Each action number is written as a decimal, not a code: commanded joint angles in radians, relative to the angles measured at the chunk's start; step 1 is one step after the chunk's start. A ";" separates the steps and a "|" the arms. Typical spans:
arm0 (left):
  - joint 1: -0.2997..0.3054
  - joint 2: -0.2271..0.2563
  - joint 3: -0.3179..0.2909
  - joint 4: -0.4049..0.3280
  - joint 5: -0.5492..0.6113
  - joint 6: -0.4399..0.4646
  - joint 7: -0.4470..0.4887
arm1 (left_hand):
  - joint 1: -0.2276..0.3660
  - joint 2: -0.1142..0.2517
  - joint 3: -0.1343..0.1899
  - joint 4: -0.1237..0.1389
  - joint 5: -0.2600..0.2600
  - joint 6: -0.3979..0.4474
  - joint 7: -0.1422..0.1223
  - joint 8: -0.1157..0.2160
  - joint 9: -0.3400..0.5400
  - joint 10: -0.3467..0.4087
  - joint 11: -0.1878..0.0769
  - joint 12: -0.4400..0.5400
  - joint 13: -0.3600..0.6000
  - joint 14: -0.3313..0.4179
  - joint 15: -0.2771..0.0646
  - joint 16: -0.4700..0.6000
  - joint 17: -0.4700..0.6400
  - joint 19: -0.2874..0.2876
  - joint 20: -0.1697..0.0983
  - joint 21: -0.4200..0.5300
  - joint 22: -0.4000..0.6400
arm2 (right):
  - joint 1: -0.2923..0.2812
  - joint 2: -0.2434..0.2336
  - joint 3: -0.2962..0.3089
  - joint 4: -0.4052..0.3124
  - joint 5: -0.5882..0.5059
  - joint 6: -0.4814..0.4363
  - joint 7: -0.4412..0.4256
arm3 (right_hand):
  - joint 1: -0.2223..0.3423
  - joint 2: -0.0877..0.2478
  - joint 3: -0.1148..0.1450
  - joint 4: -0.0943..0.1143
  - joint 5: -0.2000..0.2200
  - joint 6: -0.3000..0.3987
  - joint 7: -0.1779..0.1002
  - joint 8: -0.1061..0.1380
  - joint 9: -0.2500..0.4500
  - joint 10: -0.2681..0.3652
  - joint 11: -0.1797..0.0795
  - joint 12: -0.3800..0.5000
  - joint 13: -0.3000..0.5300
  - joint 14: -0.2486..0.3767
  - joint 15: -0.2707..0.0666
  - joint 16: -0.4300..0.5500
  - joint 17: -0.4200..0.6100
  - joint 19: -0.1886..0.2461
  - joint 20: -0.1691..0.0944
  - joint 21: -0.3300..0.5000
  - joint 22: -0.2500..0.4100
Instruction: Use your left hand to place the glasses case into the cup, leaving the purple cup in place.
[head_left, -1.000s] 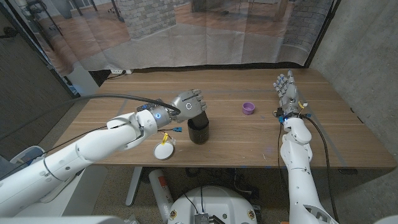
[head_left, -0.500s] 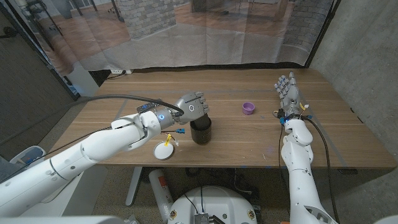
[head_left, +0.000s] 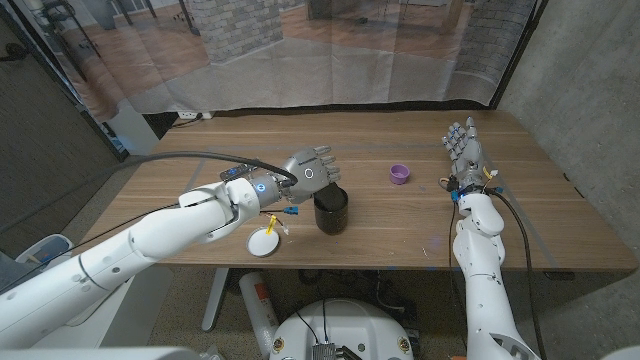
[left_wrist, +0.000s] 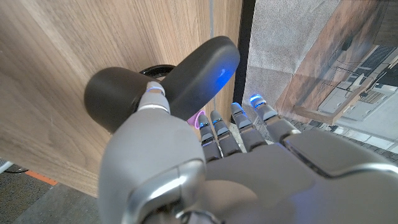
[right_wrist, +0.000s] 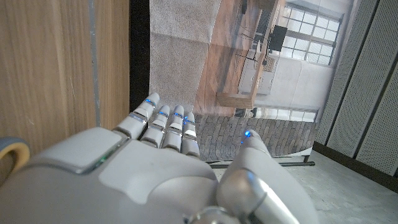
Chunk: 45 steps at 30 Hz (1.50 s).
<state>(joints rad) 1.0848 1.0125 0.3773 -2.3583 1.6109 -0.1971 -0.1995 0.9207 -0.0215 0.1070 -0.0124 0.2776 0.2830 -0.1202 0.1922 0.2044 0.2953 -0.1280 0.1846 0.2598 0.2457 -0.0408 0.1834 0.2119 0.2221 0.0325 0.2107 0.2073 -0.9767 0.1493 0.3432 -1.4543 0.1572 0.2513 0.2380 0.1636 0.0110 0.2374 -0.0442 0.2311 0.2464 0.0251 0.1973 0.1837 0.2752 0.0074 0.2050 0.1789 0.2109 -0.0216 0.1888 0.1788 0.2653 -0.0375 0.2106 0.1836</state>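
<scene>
A black cup (head_left: 331, 213) stands upright on the wooden table (head_left: 200, 175), near the front middle. Its inside is dark, and I cannot make out the glasses case there. My left hand (head_left: 309, 171) hovers just behind and to the left of the cup's rim, fingers stretched out, thumb apart, holding nothing. From the left wrist, the cup's rim (left_wrist: 157, 70) peeks out behind the thumb (left_wrist: 199, 68). The small purple cup (head_left: 400, 174) stands to the right, apart from the black cup. My right hand (head_left: 462, 146) hovers on edge above the table's right side, fingers straight.
A white round disc (head_left: 264, 243) lies near the front edge, left of the black cup. Blue and yellow cable ends hang from my left wrist beside it. A black cable runs along my left arm.
The black cup has shifted a little to the right and its rim now shows clear of my left hand, which covered its top before. The right hand has not moved.
</scene>
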 joint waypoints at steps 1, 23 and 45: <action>0.020 0.004 -0.023 -0.014 -0.014 0.010 -0.007 | -0.014 -0.002 -0.009 0.006 0.012 -0.006 -0.002 -0.002 0.003 -0.011 0.005 0.003 0.002 -0.007 -0.040 0.004 0.004 -0.008 0.008 -0.001 0.002 | -0.010 0.003 -0.001 -0.013 0.002 -0.006 0.001 | 0.012 0.001 0.000 -0.007 -0.004 0.013 -0.001 -0.001 0.004 0.010 0.000 0.004 0.003 0.012 0.001 0.000 0.006 0.012 -0.019 0.000 0.002; 0.084 -0.025 -0.108 -0.010 -0.122 0.058 0.062 | -0.041 0.002 -0.021 0.022 0.037 -0.003 0.009 0.010 0.004 -0.010 0.005 0.017 -0.002 -0.005 -0.039 0.015 0.005 0.007 0.005 0.014 0.004 | -0.022 0.002 -0.009 -0.031 -0.002 -0.015 -0.002 | 0.013 0.003 -0.001 -0.008 -0.004 0.014 -0.002 -0.001 0.004 0.012 -0.002 0.004 0.003 0.013 0.002 0.000 0.006 0.012 -0.018 -0.001 0.002; 0.133 -0.118 -0.169 0.024 -0.221 0.118 0.172 | -0.088 0.008 -0.041 0.050 0.056 0.007 0.024 0.017 0.004 0.011 0.005 0.028 -0.006 0.029 -0.044 0.031 0.006 0.026 0.004 0.028 0.008 | -0.015 -0.008 0.005 -0.021 0.004 -0.025 0.010 | 0.013 0.004 -0.001 -0.009 -0.004 0.015 -0.003 -0.001 0.004 0.012 -0.002 0.004 0.003 0.013 0.002 -0.001 0.006 0.012 -0.018 -0.002 0.002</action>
<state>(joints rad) 1.2000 0.9351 0.2311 -2.3537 1.4527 -0.1064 -0.0897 0.8442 -0.0135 0.0663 0.0284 0.3261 0.2842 -0.0980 0.2003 0.2067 0.2998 -0.1288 0.2073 0.2506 0.2633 -0.0411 0.2045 0.2165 0.2373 0.0358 0.2341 0.2119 -0.9969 0.1479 0.3373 -1.4835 0.1569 0.2293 0.2411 0.1636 0.0110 0.2333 -0.0484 0.2312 0.2520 0.0196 0.1974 0.1837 0.2806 0.0019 0.2050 0.1789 0.2164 -0.0161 0.1888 0.1788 0.2706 -0.0429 0.2105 0.1834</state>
